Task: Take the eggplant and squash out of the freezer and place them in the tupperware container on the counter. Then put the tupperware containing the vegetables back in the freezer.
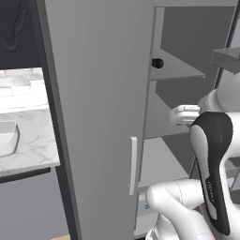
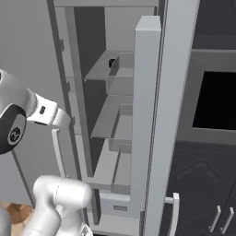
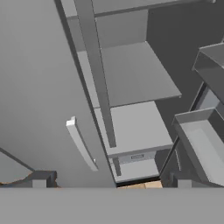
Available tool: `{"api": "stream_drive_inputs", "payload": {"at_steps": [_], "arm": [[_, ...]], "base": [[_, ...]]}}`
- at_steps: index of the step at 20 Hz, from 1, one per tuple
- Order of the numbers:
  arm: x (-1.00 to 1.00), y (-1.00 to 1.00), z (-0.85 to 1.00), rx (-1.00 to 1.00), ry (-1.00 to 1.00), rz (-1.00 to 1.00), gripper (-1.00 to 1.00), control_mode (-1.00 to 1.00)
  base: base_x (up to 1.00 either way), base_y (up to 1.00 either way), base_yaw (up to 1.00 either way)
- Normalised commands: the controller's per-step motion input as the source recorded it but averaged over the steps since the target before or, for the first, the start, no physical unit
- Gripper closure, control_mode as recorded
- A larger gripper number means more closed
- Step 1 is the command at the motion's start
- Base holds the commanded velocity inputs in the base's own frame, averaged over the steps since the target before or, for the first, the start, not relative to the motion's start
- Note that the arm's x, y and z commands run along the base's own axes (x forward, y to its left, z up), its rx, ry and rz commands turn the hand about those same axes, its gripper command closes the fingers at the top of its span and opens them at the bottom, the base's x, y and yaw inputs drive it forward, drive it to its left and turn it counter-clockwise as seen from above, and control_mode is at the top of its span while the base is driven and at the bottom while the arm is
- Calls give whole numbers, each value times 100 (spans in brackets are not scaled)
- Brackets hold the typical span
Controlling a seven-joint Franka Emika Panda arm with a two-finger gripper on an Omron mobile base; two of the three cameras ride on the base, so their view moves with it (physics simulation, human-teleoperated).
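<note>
- The tupperware container (image 1: 6,137) on the surface (image 1: 33,140) is cut off by the left edge of the left base view; just its right end shows.
- A small dark thing (image 1: 157,63) sits on an upper shelf of the freezer (image 1: 98,93); it is too small to tell what it is, and the door edge hides part of it.
- The same dark thing (image 2: 112,62) in the right base view is mostly hidden behind a door bin.
- The claw (image 3: 111,183) has its fingertips (image 3: 39,180) partly cut off at the bottom of the hand view.
</note>
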Motion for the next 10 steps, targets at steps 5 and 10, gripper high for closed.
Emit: {"api": "stream_drive_inputs", "payload": {"at_steps": [5,10], "arm": [[-13,-19,21,0,-1,-5,-100,-100],[-1,-2,1,-2,-1,0,-100,-100]], "base": [[0,0,0],[0,0,0]]}}
